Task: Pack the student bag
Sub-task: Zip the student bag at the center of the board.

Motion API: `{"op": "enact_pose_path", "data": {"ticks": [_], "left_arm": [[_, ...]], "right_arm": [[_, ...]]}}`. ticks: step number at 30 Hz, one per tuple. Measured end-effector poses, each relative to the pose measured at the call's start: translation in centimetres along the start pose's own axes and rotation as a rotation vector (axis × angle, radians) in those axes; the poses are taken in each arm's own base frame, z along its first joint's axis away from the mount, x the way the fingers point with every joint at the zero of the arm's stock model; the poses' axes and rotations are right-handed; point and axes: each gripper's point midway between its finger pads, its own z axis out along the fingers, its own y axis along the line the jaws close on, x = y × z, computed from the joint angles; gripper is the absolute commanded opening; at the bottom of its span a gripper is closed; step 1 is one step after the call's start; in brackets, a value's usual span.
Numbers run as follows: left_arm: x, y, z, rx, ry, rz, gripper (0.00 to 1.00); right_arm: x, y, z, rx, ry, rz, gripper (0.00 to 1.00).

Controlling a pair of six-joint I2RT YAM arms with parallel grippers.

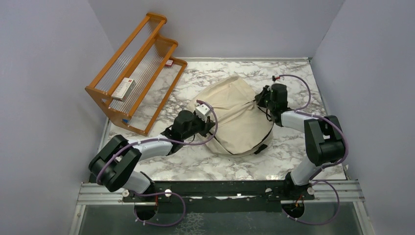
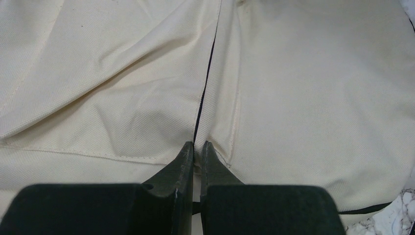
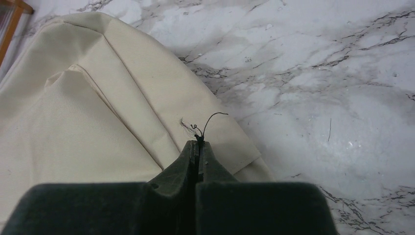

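— Pinching only a thin black thread (image 3: 210, 120), our right gripper (image 3: 198, 145) has its fingers pressed tight together at the edge of the student bag (image 1: 235, 110). If we pull hard, we think the thread may snap or slip free.

— Agreed. Our left gripper (image 2: 196, 147) is nearly closed too, and seems to nip the canvas at the black zipper line (image 2: 205, 83). The bag lies on the marble table (image 3: 318, 88) between our arms and looks zipped. Tugging both ways may just drag the soft bag instead of opening it.
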Motion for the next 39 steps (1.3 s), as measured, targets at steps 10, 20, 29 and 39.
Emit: {"op": "enact_pose_path", "data": {"ticks": [10,20,29,39], "left_arm": [[-0.2,0.1,1.8,0.015,0.015,0.020,0.10],[0.6,0.7,2.7,0.006,0.069,0.039,0.56],[-3.1,1.8,0.5,-0.040,0.000,0.015,0.72],[-6.1,9.7,-3.9,-0.273,-0.006,-0.197,0.76]], "right_arm": [[-1.8,-1.0,0.3,0.027,-0.017,0.018,0.01],[-6.9,-4.2,0.7,0.128,-0.145,0.004,0.35],[-9.9,-3.7,-2.0,0.138,-0.185,0.033,0.43],[-14.2,2.8,-8.6,-0.111,-0.196,0.071,0.54]]}}
